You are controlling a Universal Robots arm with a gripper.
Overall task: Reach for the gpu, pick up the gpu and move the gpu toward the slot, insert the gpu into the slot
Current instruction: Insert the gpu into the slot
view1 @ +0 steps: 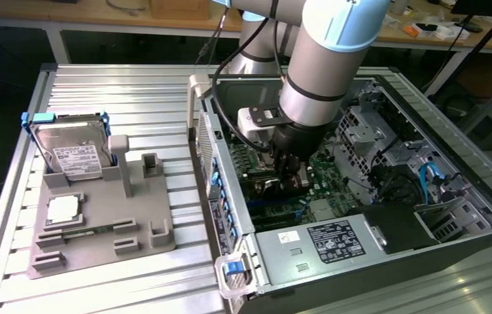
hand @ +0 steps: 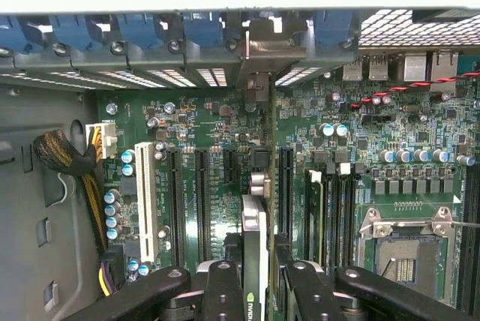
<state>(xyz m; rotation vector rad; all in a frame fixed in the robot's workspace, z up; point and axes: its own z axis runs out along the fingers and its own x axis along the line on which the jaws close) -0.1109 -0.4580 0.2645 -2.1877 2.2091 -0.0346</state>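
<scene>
We count one grey robot arm [view1: 320, 72] with one black pincer [hand: 255, 280], and one thin dark gpu card [hand: 253, 246] between its fingers. Around the pincer stands one open grey computer case [view1: 228, 216] holding one green motherboard [hand: 390, 111]. Well apart from the pincer we count one grey moulded holder tray [view1: 97, 229], one boxy silver hard drive [view1: 71, 154] and one small square silver processor chip [view1: 61, 208].

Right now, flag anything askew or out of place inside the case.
Nothing stands out. The gpu sits edge-on between the hand's fingers, square with the motherboard's slots, its bracket end near the rear openings. I can't tell whether it is seated.
</scene>
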